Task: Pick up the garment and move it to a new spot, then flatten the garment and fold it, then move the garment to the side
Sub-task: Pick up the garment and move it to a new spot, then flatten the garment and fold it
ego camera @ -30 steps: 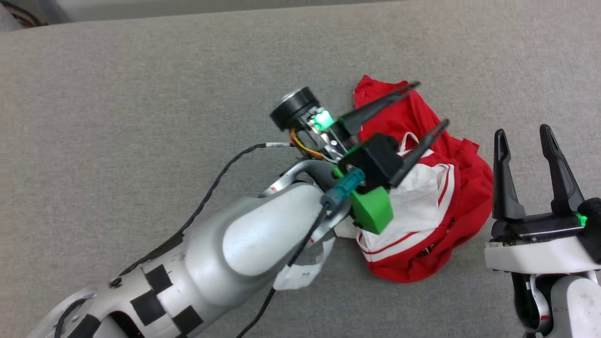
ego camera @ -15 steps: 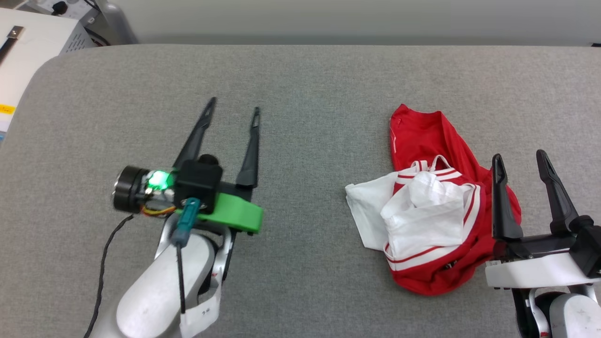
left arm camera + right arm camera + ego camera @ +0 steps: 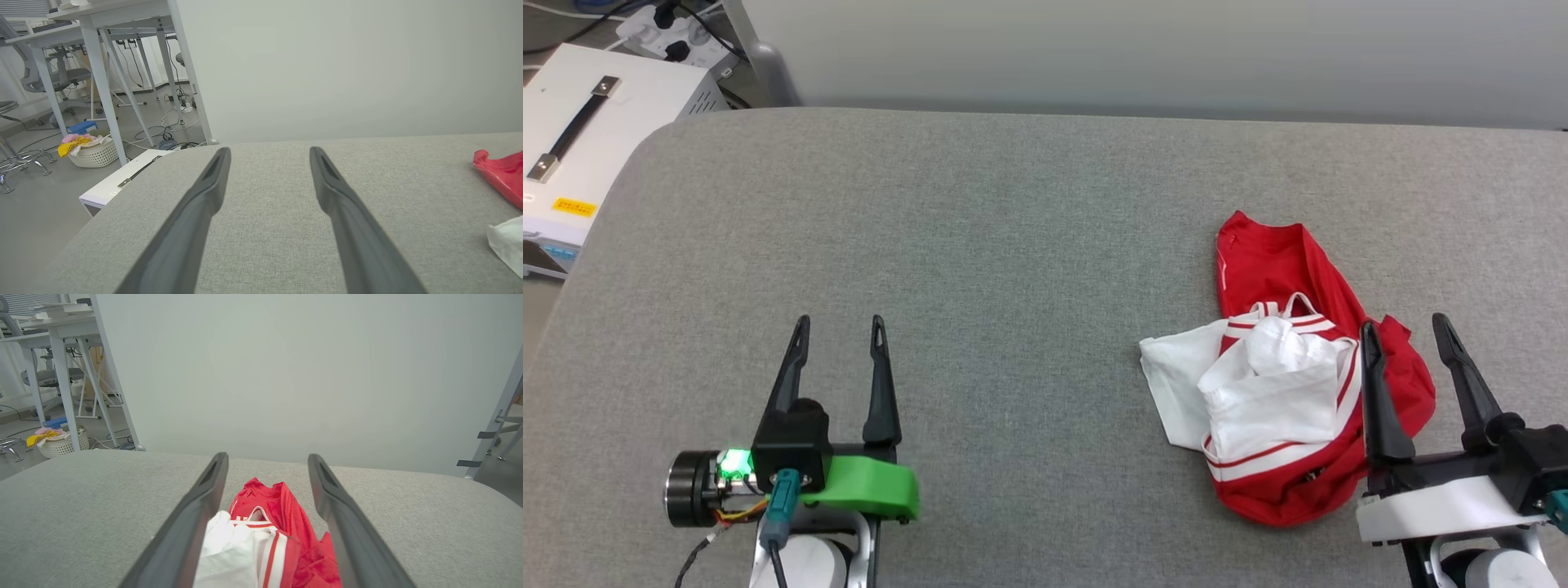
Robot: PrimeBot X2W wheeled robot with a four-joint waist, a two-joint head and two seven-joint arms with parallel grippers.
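Nearest the robot, the right gripper (image 3: 1403,323) stands at the near right edge of the garment (image 3: 1282,400), its two dark fingers spread wide with nothing between them. In the head view one finger crosses the garment's right edge. The right wrist view shows the cloth lying low between both fingers; whether they touch it I cannot tell. The left gripper (image 3: 840,322) is well to the left of the garment, just as near the robot, also spread wide and holding nothing.

The garment lies crumpled in a heap on the grey padded surface (image 3: 1029,245) — white sleeve fabric with red stripes bunched on top at the near side, and plain red cloth reaching away at the far side. It is neither flat nor folded.

Beyond the garment, the padded surface ends at a pale wall (image 3: 1143,49). Far off to the garment's left, past the surface's rounded corner, sits a white box (image 3: 596,139) with a black handle. Farther away still, in the left wrist view, a white basket (image 3: 92,153) of yellow and pink cloth stands on the floor by white desk legs (image 3: 102,73).
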